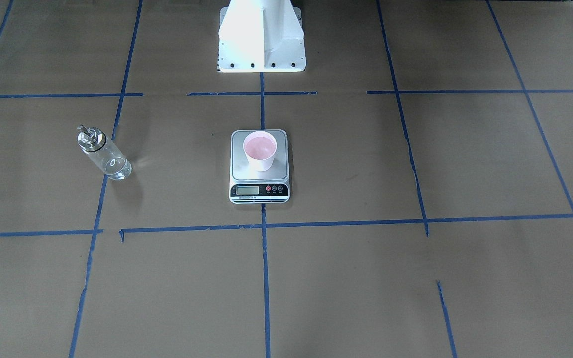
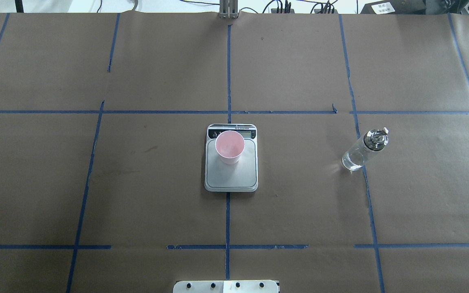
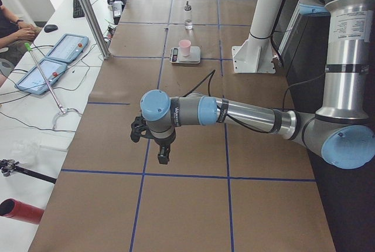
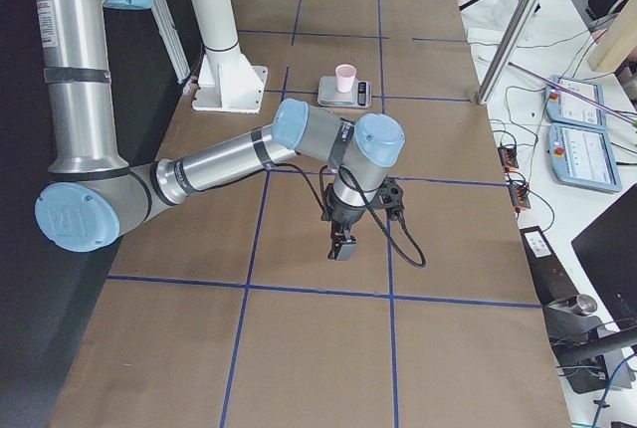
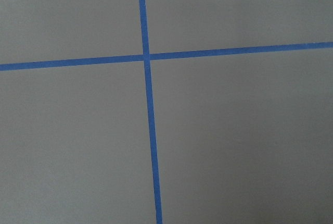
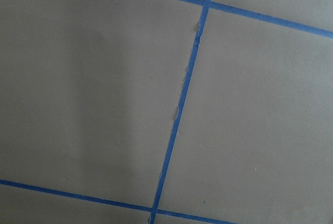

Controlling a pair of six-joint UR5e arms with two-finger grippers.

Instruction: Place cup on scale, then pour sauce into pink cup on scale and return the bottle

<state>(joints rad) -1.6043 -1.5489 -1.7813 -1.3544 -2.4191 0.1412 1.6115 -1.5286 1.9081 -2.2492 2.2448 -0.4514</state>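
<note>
Above table (image 3: 187, 205) ends | left arm (image 3: 252, 114), right arm (image 4: 219, 159) outstretched low | jaws pointing down

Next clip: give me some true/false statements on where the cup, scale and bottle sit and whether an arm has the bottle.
1. The cup stands on the scale. True.
2. The bottle lies on its side. False: it stands upright on the table, apart from the scale.
3. The bottle is on the robot's left side. False: it is on the robot's right.
4. The scale's display faces away from the robot's base. True.
5. A pincer holds the bottle. False: the left pincer and the right pincer hang over bare table, far from it.
</note>
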